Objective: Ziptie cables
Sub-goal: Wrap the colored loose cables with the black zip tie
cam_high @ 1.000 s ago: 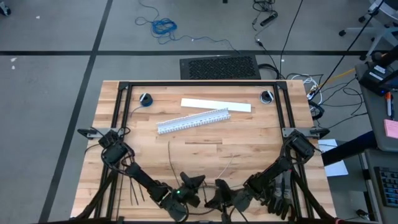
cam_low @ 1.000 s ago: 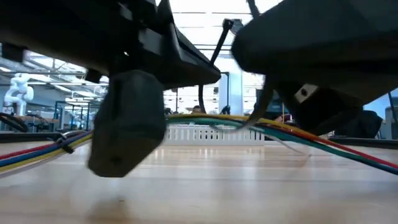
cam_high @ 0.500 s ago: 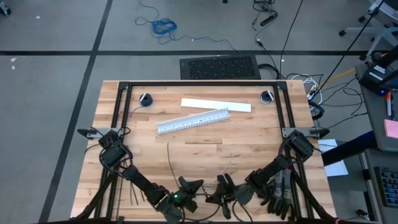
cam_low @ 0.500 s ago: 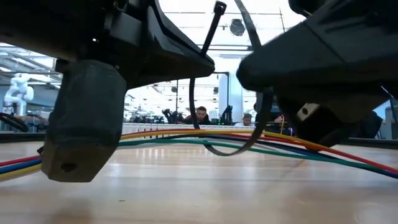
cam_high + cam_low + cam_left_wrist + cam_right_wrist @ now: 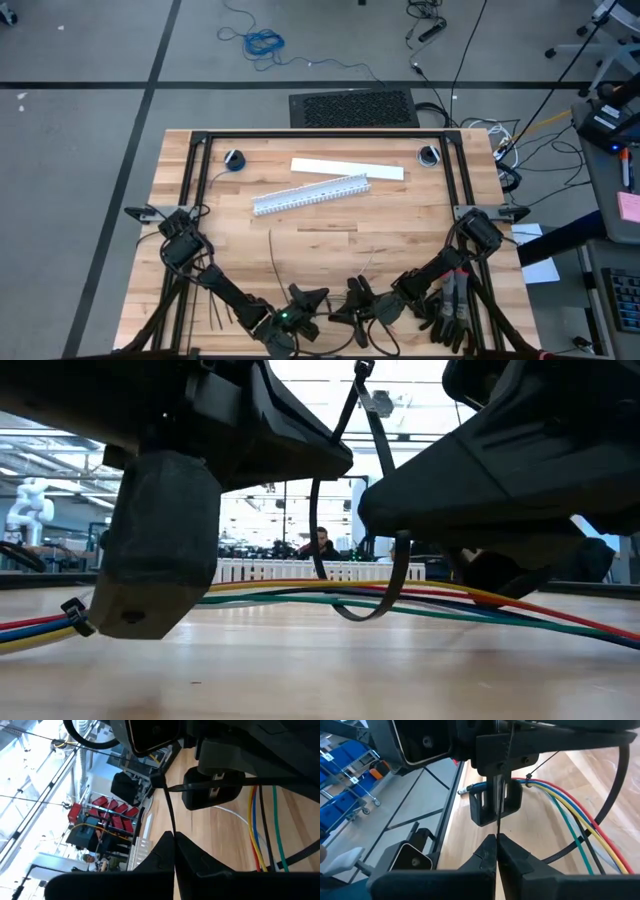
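Observation:
The cables (image 5: pixel 300 595) are red, yellow, blue and green wires lying along the table's near edge, also seen in the right wrist view (image 5: pixel 580 815). A black ziptie (image 5: pixel 360 610) hangs in a loop around them, its ends rising between my grippers. My left gripper (image 5: pixel 173 836), at the near edge (image 5: pixel 312 298), is shut on the ziptie. My right gripper (image 5: pixel 496 837) faces it close by (image 5: pixel 352 298), also shut on the ziptie. A small black tie (image 5: pixel 75 615) sits around the bundle farther left. My left gripper pinches a straight stretch of the ziptie's thin strip (image 5: pixel 171 825) between its two fingers. The fingers lie about level and point toward my right gripper. The strip runs on from them, clear of the table. My right gripper pinches the ziptie's thin strip (image 5: pixel 498 822) between its two fingers, coming about level from the table's right. The strip rises from them to the ziptie's head, above both grippers, and the loop (image 5: pixel 620 785) curves below around the cables.
A white slotted duct (image 5: pixel 310 193) and a flat white strip (image 5: pixel 347 168) lie toward the table's far side. Loose black zipties (image 5: pixel 222 308) lie at the near left beside the left arm. A black frame (image 5: pixel 320 133) borders the far half.
My right gripper has gone slightly toward the table's far side. The ziptie's loop now hangs in full view around the cables and has grown narrower. Both grippers have stayed shut.

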You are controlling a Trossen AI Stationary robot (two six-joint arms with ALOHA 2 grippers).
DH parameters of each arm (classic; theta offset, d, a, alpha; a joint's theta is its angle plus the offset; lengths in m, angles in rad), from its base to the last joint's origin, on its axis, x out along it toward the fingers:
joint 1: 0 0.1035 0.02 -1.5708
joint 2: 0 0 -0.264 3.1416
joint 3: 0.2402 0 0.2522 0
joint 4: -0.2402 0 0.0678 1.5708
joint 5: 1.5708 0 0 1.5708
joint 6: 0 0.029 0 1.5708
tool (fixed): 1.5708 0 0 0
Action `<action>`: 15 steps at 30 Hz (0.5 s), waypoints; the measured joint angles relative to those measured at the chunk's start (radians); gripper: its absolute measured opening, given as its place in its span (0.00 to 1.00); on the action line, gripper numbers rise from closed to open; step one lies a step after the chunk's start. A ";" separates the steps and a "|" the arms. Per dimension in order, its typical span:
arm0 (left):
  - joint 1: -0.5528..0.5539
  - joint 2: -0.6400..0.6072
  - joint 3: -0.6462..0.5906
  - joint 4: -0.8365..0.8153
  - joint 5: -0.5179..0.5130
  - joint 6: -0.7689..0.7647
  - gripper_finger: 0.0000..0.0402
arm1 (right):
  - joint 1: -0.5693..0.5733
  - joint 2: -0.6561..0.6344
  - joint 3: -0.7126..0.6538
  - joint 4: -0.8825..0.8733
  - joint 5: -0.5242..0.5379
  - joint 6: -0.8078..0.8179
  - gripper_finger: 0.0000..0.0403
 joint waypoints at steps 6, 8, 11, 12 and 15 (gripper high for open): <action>0.001 0.000 0.004 -0.004 0.000 0.019 0.00 | 0.000 0.000 0.000 0.003 0.000 0.000 0.00; 0.004 0.000 0.004 -0.005 0.000 0.019 0.00 | 0.001 0.000 0.000 0.003 0.000 0.000 0.00; 0.006 0.000 0.004 -0.006 0.000 0.019 0.00 | 0.001 0.000 0.000 0.003 0.000 0.000 0.00; 0.006 0.000 0.004 -0.006 0.000 0.019 0.00 | 0.001 0.000 0.000 0.003 0.000 0.000 0.00; 0.006 0.000 0.004 -0.015 -0.035 0.019 0.00 | 0.002 0.000 0.000 0.003 0.000 0.000 0.00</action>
